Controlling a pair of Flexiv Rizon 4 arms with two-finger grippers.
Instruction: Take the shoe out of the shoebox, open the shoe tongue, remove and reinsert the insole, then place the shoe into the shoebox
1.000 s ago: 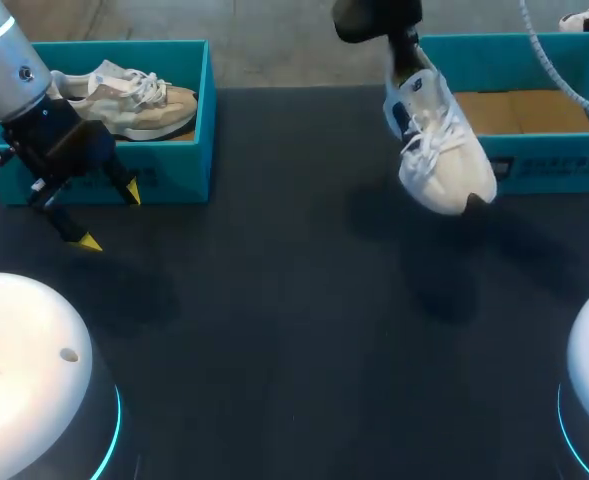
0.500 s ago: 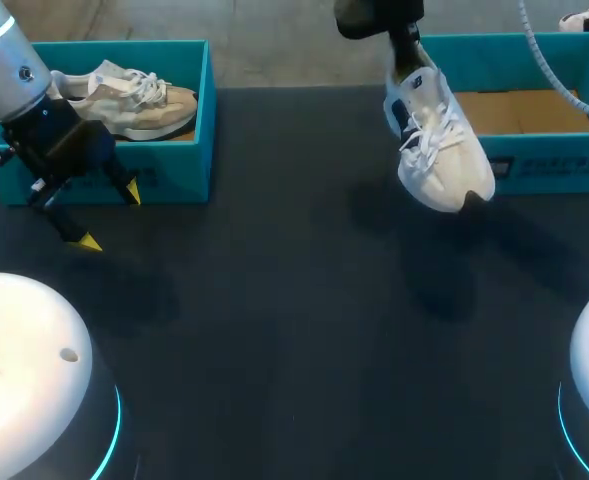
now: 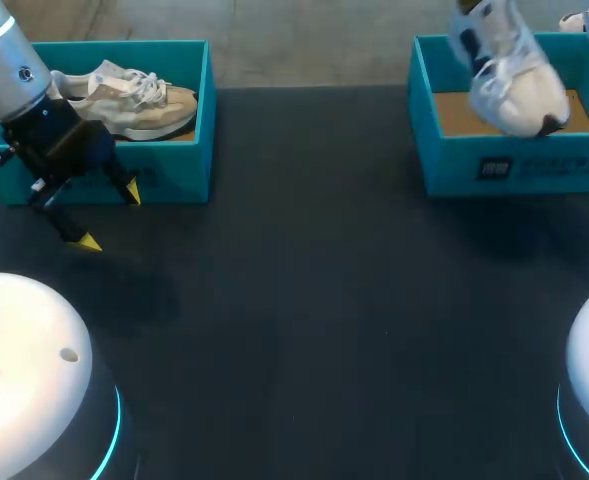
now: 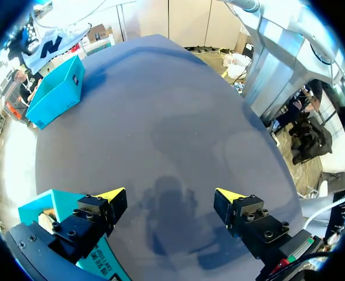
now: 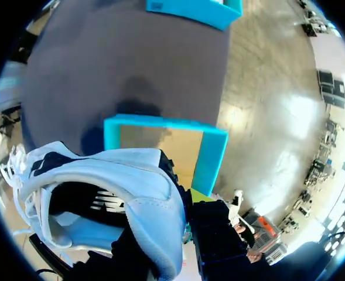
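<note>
A white sneaker with dark trim hangs tilted over the right teal shoebox, whose cardboard floor is bare. In the right wrist view my right gripper is shut on the heel collar of the white sneaker, with the shoebox beneath it. My right gripper itself is out of the head view. My left gripper hangs open in front of the left shoebox, with nothing between its fingers. In the left wrist view the left gripper stands wide above bare table.
A beige sneaker lies in the left shoebox. That box's corner sits right beside one left finger. The dark table stretches between the two boxes, and two white domed bases stand at the near corners.
My right arm has carried the white sneaker from above the table's middle back and to the right, over the right shoebox. The left arm has not moved.
</note>
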